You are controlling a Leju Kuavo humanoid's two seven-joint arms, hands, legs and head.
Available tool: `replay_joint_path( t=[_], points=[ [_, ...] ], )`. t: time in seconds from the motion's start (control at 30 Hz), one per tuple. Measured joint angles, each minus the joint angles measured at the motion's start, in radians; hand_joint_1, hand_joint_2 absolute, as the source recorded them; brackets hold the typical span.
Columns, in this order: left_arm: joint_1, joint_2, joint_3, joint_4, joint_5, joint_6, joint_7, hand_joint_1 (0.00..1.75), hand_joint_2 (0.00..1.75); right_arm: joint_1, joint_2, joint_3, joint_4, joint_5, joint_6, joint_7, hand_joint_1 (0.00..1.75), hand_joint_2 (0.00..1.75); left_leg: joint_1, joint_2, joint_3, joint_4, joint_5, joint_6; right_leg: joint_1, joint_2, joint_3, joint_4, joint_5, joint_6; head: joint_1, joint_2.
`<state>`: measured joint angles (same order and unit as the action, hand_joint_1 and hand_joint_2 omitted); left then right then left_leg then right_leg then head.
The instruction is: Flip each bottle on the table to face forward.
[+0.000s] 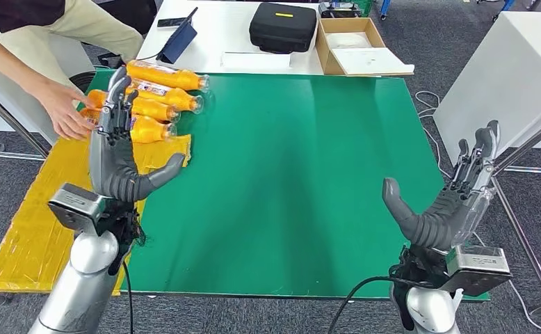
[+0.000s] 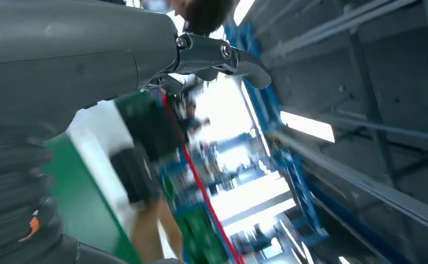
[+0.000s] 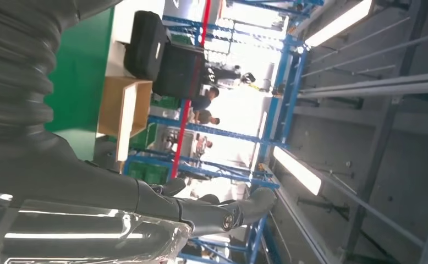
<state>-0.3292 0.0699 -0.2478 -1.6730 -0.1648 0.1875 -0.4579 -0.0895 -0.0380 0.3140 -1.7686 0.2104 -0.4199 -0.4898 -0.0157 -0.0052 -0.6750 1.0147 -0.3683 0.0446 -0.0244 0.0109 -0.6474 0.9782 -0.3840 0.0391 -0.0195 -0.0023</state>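
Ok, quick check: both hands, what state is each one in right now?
Left hand: open, fingers apart, raised in front of the orange bottles, holding nothing.
Right hand: open, fingers apart, holding nothing.

bright, even overhead light | head view sharp | left wrist view motion-blurred, windows glaring

Four orange bottles (image 1: 153, 95) lie on their sides in a tight row at the far left corner of the green table; clear necks point right, bases left; each wears a printed label band; the farthest (image 1: 167, 75) sits nearest the table's back edge; the nearest (image 1: 142, 129) is partly hidden and lies beside the yellow sheet.
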Motion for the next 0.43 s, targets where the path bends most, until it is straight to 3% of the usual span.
replay_joint_path(
  t=[0.43],
  points=[
    [0.010, -0.033, -0.002, 0.021, 0.190, -0.166, 0.073, 0.00, 1.75, 0.011, -0.008, -0.032, -0.032, 0.021, 0.068, 0.062, 0.00, 1.75, 0.000, 0.000, 0.000, 0.000, 0.000, 0.000, 0.000, 0.000, 0.000, 0.000, 0.001, 0.002, 0.000, 0.000]
  ],
)
